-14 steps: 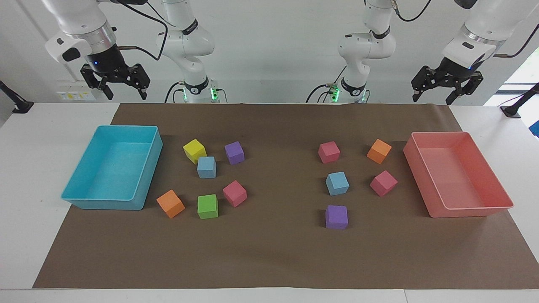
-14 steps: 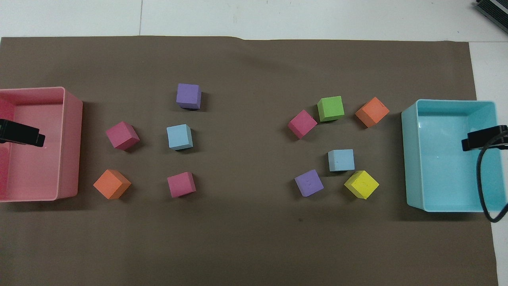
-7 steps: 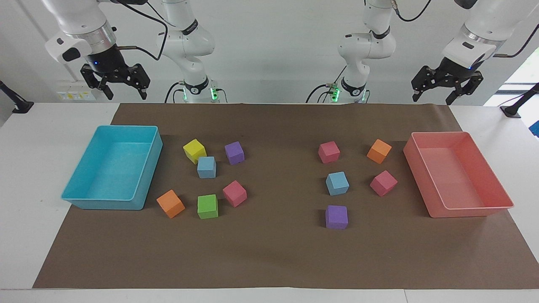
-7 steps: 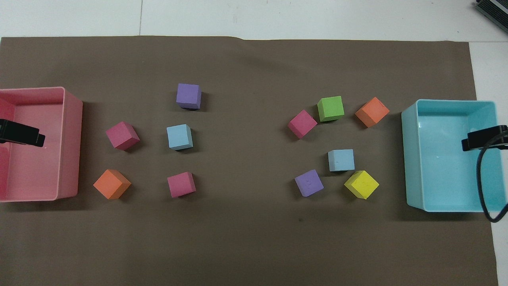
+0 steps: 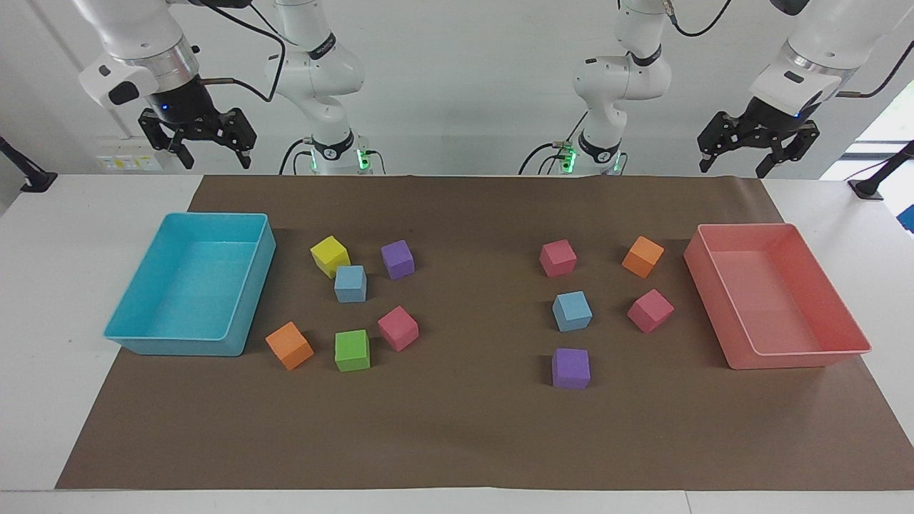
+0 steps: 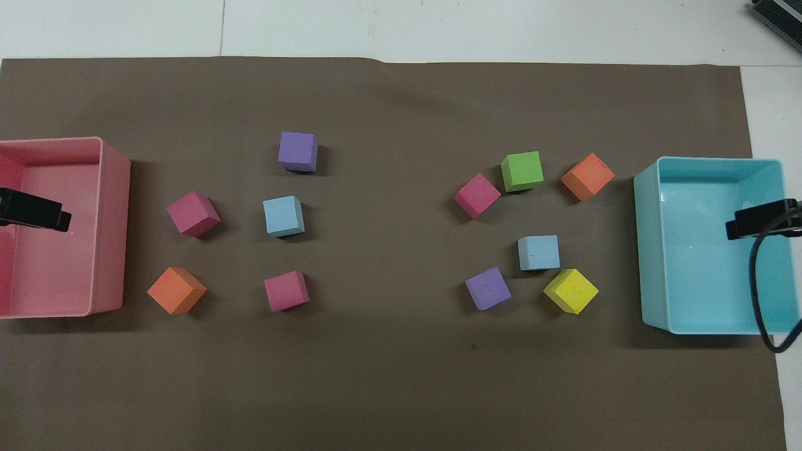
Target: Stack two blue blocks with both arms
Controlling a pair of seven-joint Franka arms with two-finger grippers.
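Turquoise bin (image 5: 153, 335), pink bin (image 5: 800, 360), brown mat (image 5: 464, 428)

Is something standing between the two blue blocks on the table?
No. The mat between the blue block beside the yellow cube and the other blue block lies bare; the purple cube and pink cube flank that path.

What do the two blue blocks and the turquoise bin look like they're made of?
The blue blocks look like matte foam: flat colour, no glare, soft edges. The turquoise bin looks like smooth moulded plastic: thin walls, rounded corners, faint sheen.
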